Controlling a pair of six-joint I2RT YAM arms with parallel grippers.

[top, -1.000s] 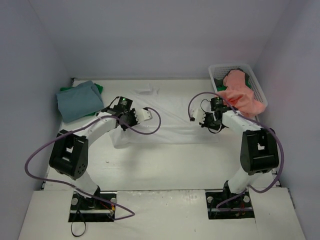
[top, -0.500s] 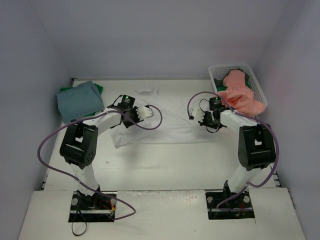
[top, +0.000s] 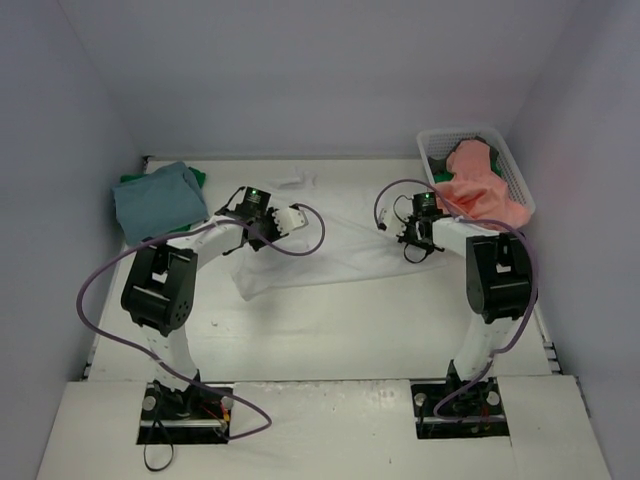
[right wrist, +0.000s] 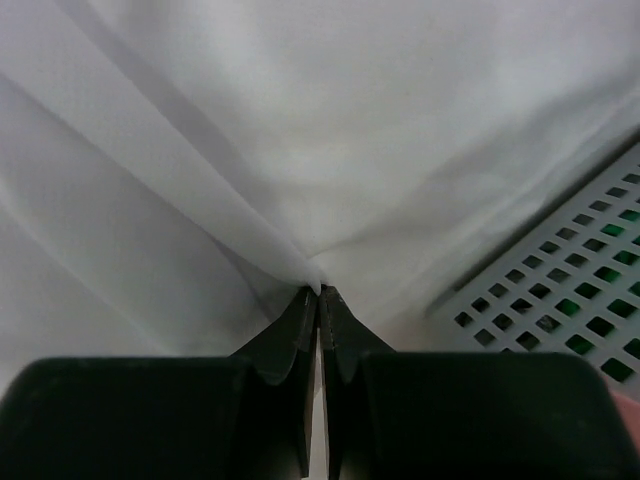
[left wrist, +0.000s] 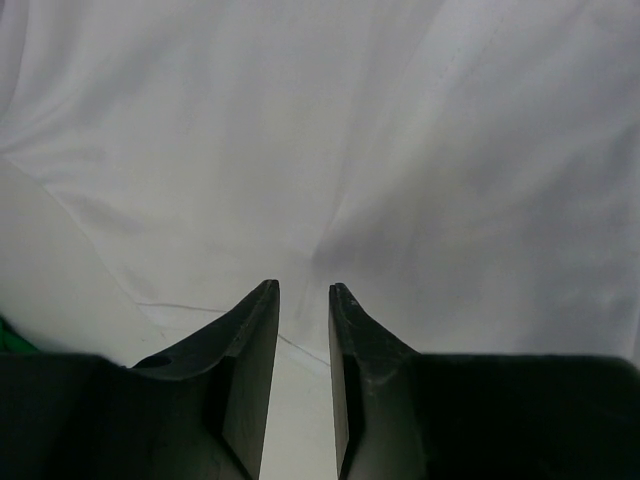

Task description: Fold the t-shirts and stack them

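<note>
A white t-shirt (top: 335, 250) lies spread across the middle of the table. My right gripper (top: 410, 234) is at its right side, shut on a pinched fold of the white cloth (right wrist: 318, 283), which rises in ridges to the fingertips. My left gripper (top: 280, 222) hovers over the shirt's left part with its jaws a little apart and nothing between them (left wrist: 303, 292); only smooth white cloth (left wrist: 400, 150) lies beyond. A folded light blue t-shirt (top: 155, 202) rests on a green one (top: 199, 177) at the back left. A salmon t-shirt (top: 480, 190) spills over the basket.
A white plastic mesh basket (top: 475, 135) stands at the back right; its grid wall (right wrist: 560, 300) is close beside my right fingers. Grey walls close in the table on three sides. Purple cables loop from both arms.
My left gripper has opened and let the white shirt go. Both grippers moved toward the back, and the right one has drawn the shirt's near right corner back with it.
</note>
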